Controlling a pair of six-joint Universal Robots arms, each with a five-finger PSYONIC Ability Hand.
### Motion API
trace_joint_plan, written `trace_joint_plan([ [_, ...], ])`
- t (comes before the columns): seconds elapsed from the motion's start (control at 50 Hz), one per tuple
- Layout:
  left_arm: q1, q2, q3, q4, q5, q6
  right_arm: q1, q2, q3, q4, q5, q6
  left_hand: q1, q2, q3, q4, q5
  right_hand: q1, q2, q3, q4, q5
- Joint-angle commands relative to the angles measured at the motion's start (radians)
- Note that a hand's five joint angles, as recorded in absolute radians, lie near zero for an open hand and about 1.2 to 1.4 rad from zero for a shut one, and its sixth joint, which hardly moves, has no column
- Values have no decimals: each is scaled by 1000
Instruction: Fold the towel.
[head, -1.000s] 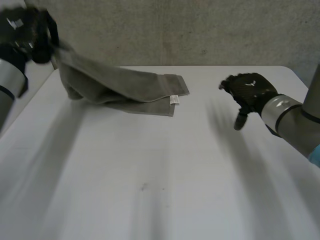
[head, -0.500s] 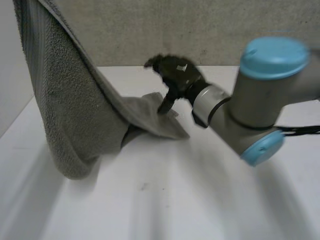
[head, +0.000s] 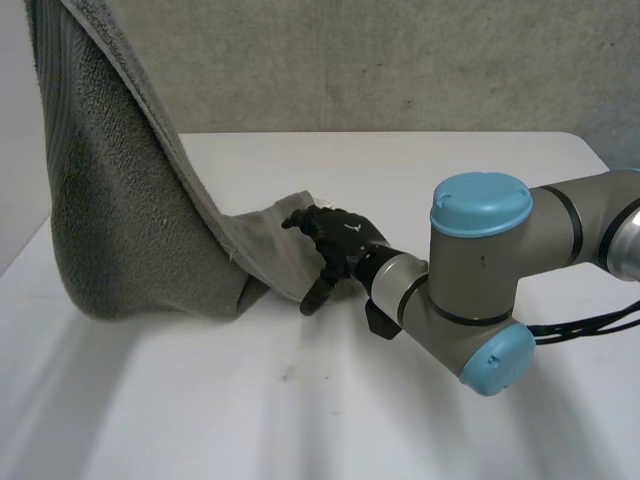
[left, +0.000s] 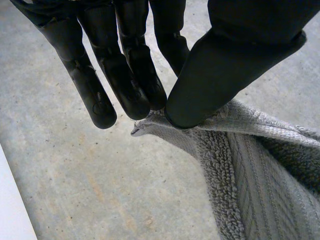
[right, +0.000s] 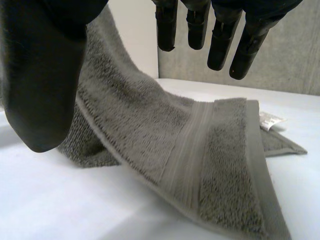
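A grey towel (head: 120, 220) hangs from high at the left of the head view, with its lower end trailing on the white table (head: 330, 400). My left hand (left: 150, 65) pinches a corner of the towel (left: 150, 125) between its thumb and straight fingers. My right hand (head: 335, 245) sits low over the table at the towel's trailing end, fingers straight and spread. In the right wrist view that hand (right: 45, 75) hovers just above the towel's banded end (right: 200, 155), holding nothing. A small white label (right: 270, 120) shows at the towel's edge.
My right arm (head: 480, 280) reaches across the middle of the table from the right. A grey wall (head: 400, 60) stands behind the table's far edge. Bare tabletop lies in front and to the right.
My left hand has raised the towel's corner higher. My right arm has swung in from the right, and its hand has come down toward me along the towel's trailing end.
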Motion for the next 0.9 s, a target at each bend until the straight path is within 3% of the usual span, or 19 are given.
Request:
trace_joint_plan([
  [0.02,-1,3,16,0,-4,-1,2,24,23,-43,-3,5,206,178,179,178,195,-68,-73,-73,-91,-63],
  [0.18,0,2,42,-17,-4,-25,36,115,-7,-126,10,3,206,178,179,178,195,-68,-73,-73,-91,-63],
  [0.28,3,2,43,-22,-4,-48,38,173,-55,-191,58,11,206,178,179,178,195,106,101,102,84,112],
  [0.38,5,0,43,-22,-4,-60,38,233,-115,-195,104,13,206,178,179,178,195,353,348,349,331,358],
  [0.4,5,0,43,-22,-4,-60,38,242,-131,-191,119,13,206,178,179,178,195,583,578,578,560,588],
  [0.42,8,0,40,-20,-4,-65,36,239,-135,-191,136,11,206,178,179,178,195,974,969,970,952,980],
  [0.44,12,-1,36,-20,-4,-68,36,239,-135,-191,136,11,206,178,179,178,195,978,973,974,956,984],
  [0.46,12,-1,36,-20,-4,-68,35,221,-126,-194,157,9,206,178,179,178,195,1152,1147,1147,1129,1157],
  [0.52,20,-4,25,-18,-4,-71,27,173,-113,-197,195,8,206,178,179,178,195,1153,1149,1149,1131,1159],
  [0.56,32,-21,-4,-19,-4,-71,-31,20,-52,-209,260,-9,206,178,179,178,195,1153,1149,1149,1131,1159],
  [0.58,32,-21,-4,-18,-4,-71,-31,19,-52,-209,260,-9,206,178,179,178,195,1153,1149,1149,1131,1159],
  [0.62,40,-33,-27,-17,-1,-71,-143,-124,3,-215,232,-47,206,178,179,178,195,1153,1149,1149,1131,1159],
  [0.64,48,-41,-50,-14,1,-71,-143,-125,3,-215,231,-47,206,178,179,178,195,1153,1149,1149,1131,1159],
  [0.68,55,-50,-75,-12,4,-73,-267,-268,55,-194,129,-142,206,178,179,178,195,1153,1149,1149,1131,1159],
  [0.74,72,-79,-133,-8,5,-73,-317,-330,74,-166,66,-204,206,178,179,178,195,1153,1149,1149,1131,1159],
  [0.78,97,-112,-186,3,7,-74,-381,-427,88,-42,-53,-343,206,178,179,178,195,1153,1149,1149,1131,1159],
  [0.9,106,-159,-247,8,8,-74,-459,-544,68,216,-123,-547,206,178,179,178,195,1153,1149,1149,1131,1159],
])
